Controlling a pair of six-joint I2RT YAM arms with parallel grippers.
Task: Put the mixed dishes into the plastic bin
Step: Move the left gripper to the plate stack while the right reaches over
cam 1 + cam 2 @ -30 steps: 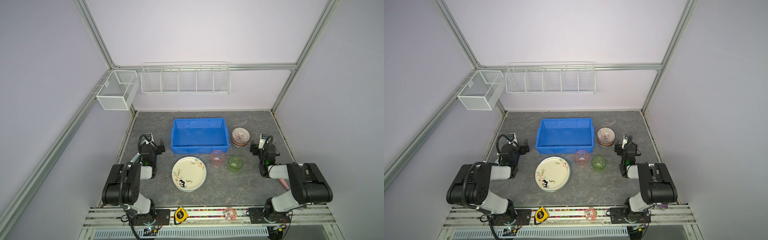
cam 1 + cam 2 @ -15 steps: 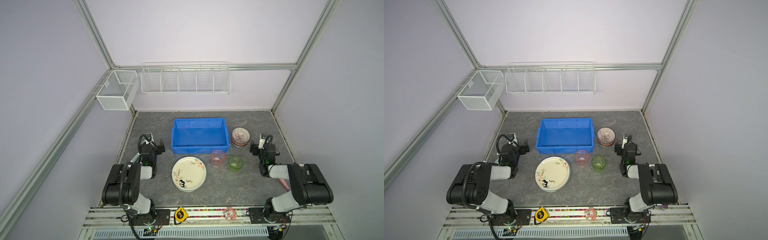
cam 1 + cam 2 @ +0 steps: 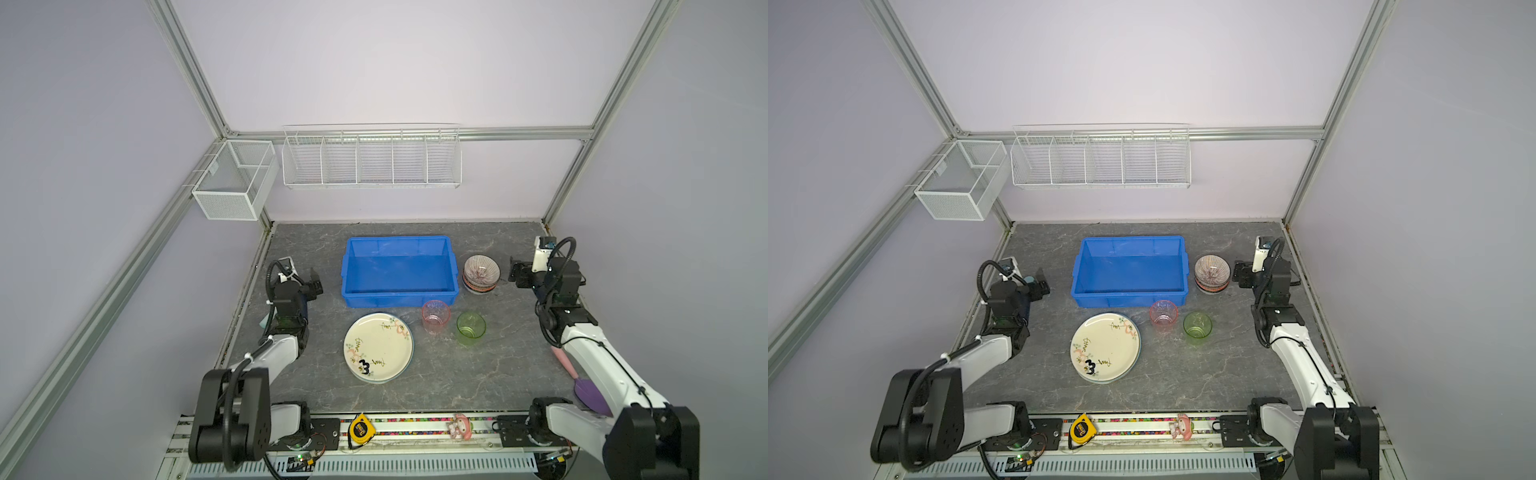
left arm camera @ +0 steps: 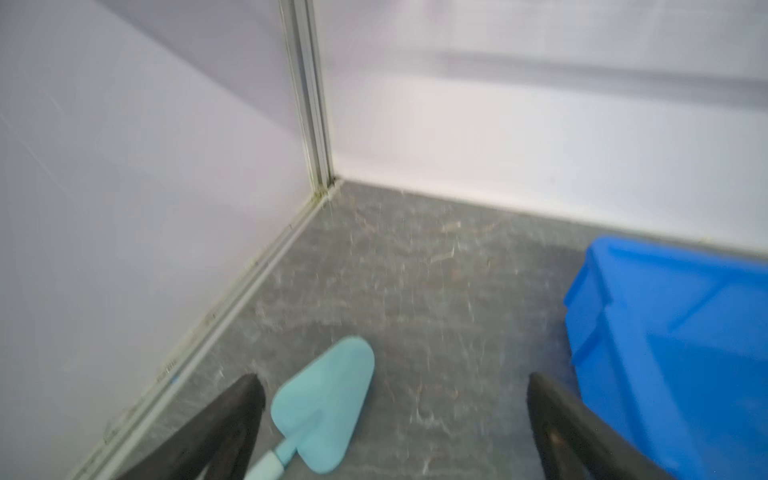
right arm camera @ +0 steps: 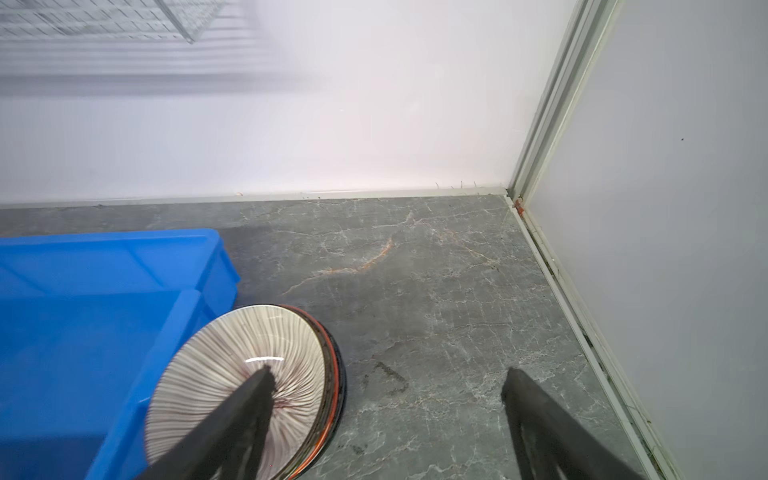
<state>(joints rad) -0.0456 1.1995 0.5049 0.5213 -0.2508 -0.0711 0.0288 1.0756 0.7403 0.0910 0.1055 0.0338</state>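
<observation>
The blue plastic bin (image 3: 399,274) (image 3: 1128,274) sits empty at mid-table. To its right stands a stack of patterned bowls (image 3: 481,270) (image 5: 208,374). In front of the bin are a pink cup (image 3: 435,317), a green cup (image 3: 470,328) and cream floral plates (image 3: 378,347). My left gripper (image 3: 313,282) (image 4: 395,384) hangs open and empty left of the bin (image 4: 665,332). My right gripper (image 3: 517,276) (image 5: 389,375) is open just right of the bowls, holding nothing. In the right wrist view one of its fingers crosses in front of the top bowl.
A teal scoop (image 4: 328,403) lies on the table below my left gripper, by the left wall. A purple scoop (image 3: 588,392) lies under my right arm. White wire baskets (image 3: 372,156) hang on the walls. A tape measure (image 3: 359,430) sits on the front rail.
Both grippers have risen clearly and stay open. The left wrist view is blurred. The dishes and the bin have not moved.
</observation>
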